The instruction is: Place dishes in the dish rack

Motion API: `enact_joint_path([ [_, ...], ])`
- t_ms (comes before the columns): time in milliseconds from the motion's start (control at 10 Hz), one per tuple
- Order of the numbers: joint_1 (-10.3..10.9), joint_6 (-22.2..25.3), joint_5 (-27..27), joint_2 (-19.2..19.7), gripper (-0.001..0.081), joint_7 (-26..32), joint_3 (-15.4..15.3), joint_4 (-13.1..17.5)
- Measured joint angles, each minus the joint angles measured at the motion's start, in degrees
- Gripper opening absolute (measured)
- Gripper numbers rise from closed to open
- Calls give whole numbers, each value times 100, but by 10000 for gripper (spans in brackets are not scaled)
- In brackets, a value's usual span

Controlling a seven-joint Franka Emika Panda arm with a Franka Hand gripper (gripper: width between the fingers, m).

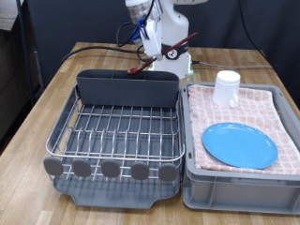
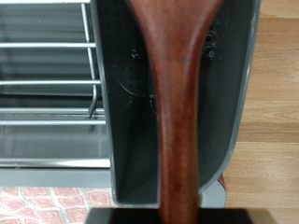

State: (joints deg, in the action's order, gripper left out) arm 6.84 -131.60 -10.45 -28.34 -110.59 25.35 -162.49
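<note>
One dish in hand: wooden spoon (image 2: 179, 112) pinched in the gripper (image 1: 161, 54), poised over the utensil holder (image 1: 127, 89) at the dish rack's far edge, handle filling the wrist view above the holder's open mouth. Best handled by keeping the spoon centred over that opening, clear of its walls. Dish rack (image 1: 117, 139) toward the table's near-left corner, wire grid bare. Grey bin (image 1: 239, 178) at the near-right corner, lined with checked cloth (image 1: 272, 112), containing blue plate (image 1: 240, 144) and white mug (image 1: 226, 88).
</note>
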Motion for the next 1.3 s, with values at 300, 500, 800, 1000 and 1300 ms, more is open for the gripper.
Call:
enact_joint_path([
  [300, 18, -474, -85, 408, 85, 356, 333, -1],
  [500, 34, -707, -164, 717, 85, 552, 494, 2],
  [800, -16, -1073, -48, 975, 106, 555, 462, 3],
  [1000, -246, -1249, 531, 982, 288, 87, 174, 4],
  [1300, -812, -1016, 1878, 769, 587, -1330, -736, 57],
])
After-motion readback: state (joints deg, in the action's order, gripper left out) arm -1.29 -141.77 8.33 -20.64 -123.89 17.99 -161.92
